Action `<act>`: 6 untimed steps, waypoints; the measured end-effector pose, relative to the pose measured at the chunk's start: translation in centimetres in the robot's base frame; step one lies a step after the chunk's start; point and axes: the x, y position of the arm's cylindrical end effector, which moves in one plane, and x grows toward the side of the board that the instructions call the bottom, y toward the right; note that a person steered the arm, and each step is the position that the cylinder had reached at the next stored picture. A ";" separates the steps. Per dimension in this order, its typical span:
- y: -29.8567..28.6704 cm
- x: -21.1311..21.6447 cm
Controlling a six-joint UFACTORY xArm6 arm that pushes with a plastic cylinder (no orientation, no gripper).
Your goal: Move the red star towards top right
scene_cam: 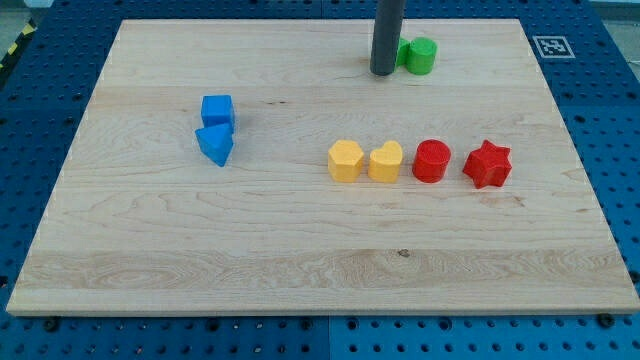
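Note:
The red star [487, 164] lies on the wooden board at the view's right, at the right end of a row of blocks. My tip [382, 72] is near the view's top centre, well up and to the left of the star and apart from it. It stands just left of a green block [419, 55], close to it or touching it.
Left of the star in the row are a red cylinder [432, 160], a yellow heart [386, 161] and a yellow hexagon [345, 160]. A blue cube [217, 110] and a blue triangle [215, 144] sit at the left. The board's right edge [575, 150] is near the star.

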 end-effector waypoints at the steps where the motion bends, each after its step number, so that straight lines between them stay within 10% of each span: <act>1: 0.0 3.2; 6: 16.6 22.0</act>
